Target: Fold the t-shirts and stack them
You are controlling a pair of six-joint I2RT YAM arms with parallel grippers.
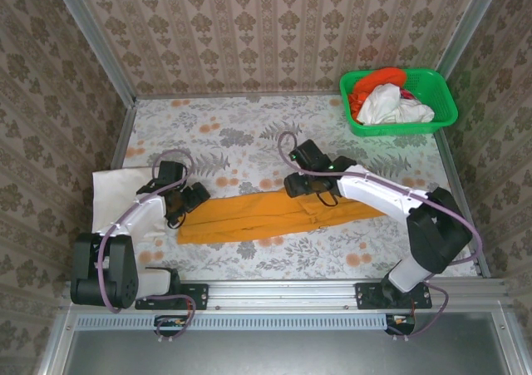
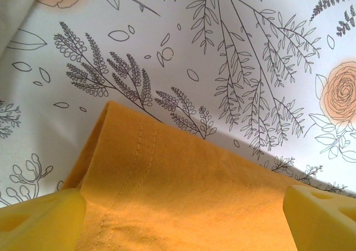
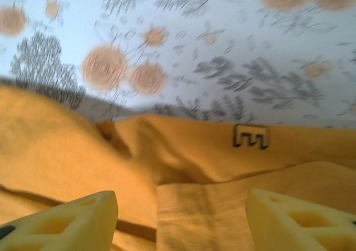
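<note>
An amber-orange t-shirt (image 1: 274, 215) lies folded into a long strip across the middle of the table. My left gripper (image 1: 184, 202) is low over its left end and open, its yellow fingers (image 2: 41, 217) standing wide on either side of the stitched hem (image 2: 139, 167). At the strip's upper right part my right gripper (image 1: 312, 188) is open too, its fingers (image 3: 300, 220) apart above a folded flap (image 3: 206, 206) near a small black logo (image 3: 251, 136). A white t-shirt (image 1: 112, 196) lies folded flat at the far left.
A green lattice basket (image 1: 440, 113) stands at the back right corner and holds a red-orange shirt (image 1: 374, 82) and a white shirt (image 1: 391, 105). The floral tablecloth (image 1: 249, 134) is bare behind the orange strip. Patterned walls close in the table.
</note>
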